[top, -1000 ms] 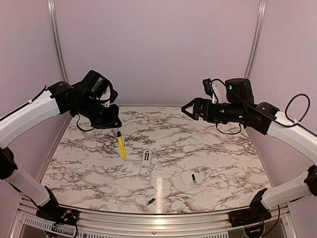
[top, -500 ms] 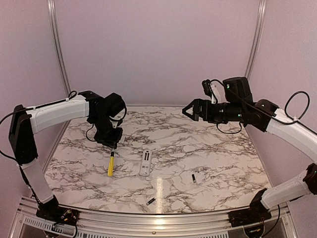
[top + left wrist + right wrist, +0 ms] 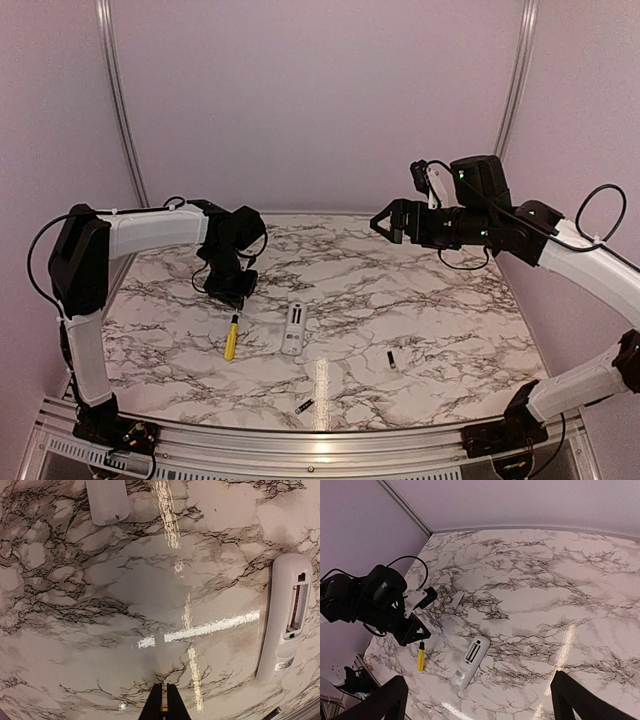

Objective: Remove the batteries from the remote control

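Remote control, battery bay open and apparently empty; the step in hand is judged to be parking the tool. Left gripper: fingers pressed together on the dark shaft of the yellow-handled screwdriver, which slants from the hand toward the table. Whether its handle touches the marble cannot be told. Just beside the tool, on the hand's right, lies the remote, bay upward. Ahead of the fingertips rests the small white cover. Farther out, past the remote, lie the batteries, one toward the right arm, the other battery near the table's front edge, both well apart from the hand. Right gripper hangs high, jaws spread, holding nothing. For a clean set-down: lower until the handle bears fully, then release slowly, with the tool parallel to the remote so it cannot roll into it.
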You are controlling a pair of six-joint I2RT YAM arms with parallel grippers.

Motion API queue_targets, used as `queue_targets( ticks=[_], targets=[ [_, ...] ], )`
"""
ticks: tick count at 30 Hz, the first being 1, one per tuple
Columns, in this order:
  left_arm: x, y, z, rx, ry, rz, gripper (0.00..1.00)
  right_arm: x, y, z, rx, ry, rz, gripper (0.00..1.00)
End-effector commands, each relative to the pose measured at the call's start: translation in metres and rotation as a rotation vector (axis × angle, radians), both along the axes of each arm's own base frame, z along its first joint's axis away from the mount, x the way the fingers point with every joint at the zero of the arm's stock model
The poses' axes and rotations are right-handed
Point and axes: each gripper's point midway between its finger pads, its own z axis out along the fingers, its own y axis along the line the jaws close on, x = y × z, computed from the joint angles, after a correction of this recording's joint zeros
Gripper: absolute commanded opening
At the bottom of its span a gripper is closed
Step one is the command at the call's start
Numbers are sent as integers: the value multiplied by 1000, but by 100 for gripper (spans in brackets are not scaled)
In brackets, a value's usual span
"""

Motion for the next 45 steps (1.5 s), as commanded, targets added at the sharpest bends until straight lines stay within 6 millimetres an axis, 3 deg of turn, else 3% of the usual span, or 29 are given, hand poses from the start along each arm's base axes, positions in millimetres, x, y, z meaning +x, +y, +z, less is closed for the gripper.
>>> queue_targets(
  ticks=[1, 9, 12, 16, 24, 26, 33, 38, 45],
  targets=[
    [12, -2, -18, -4, -10, 23, 0, 2, -11, 4, -15, -20, -38, 98],
    [9, 3, -41, 23, 20, 44, 1, 5, -15, 6, -32, -39, -57, 99],
    [10, 4, -44, 23, 22, 55, 10, 6, -15, 5, -34, -37, -61, 98],
    [14, 3, -44, 21, 18, 60, 30, 7, -14, 5, -39, -37, -61, 98],
    [16, 1, -36, 5, -2, 60, 49, 9, -14, 6, -47, -43, -65, 98],
    [18, 0, -28, -7, -18, 59, 56, 10, -14, 7, -49, -46, -63, 98],
    [30, 0, 6, -26, -111, 67, 97, 16, -19, 16, -74, -71, -97, 98],
    [36, 2, 41, -56, -191, 63, 99, 20, -23, 28, -100, -101, -113, 98],
    [50, 19, 113, -49, -410, 63, 99, 25, -36, 49, -122, -147, -182, 98]
  ],
)
